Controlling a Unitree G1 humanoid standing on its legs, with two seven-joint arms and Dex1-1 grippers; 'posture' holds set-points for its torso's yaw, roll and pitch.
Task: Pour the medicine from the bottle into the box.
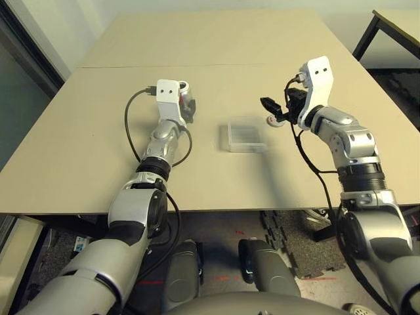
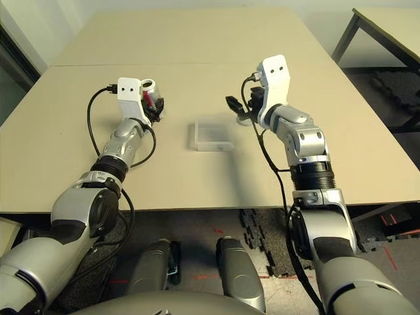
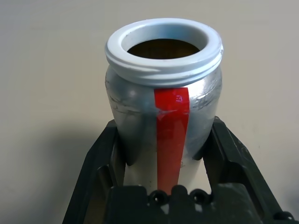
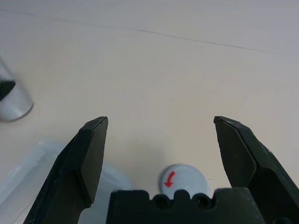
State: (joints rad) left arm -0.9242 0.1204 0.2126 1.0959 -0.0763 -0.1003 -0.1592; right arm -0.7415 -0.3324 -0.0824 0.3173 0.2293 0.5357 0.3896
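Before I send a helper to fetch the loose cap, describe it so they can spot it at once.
On the tan table, look past the clear box toward the right gripper, which hangs open above it. The cap is the small white disc lying flat there, marked with a red arrow, unlike the silver bottle in the left gripper.

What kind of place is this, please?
Probably a lab or workshop for robot trials, not a home: two plain beige tables pushed together, black foam floor mats underneath, and another black-legged table nearby.
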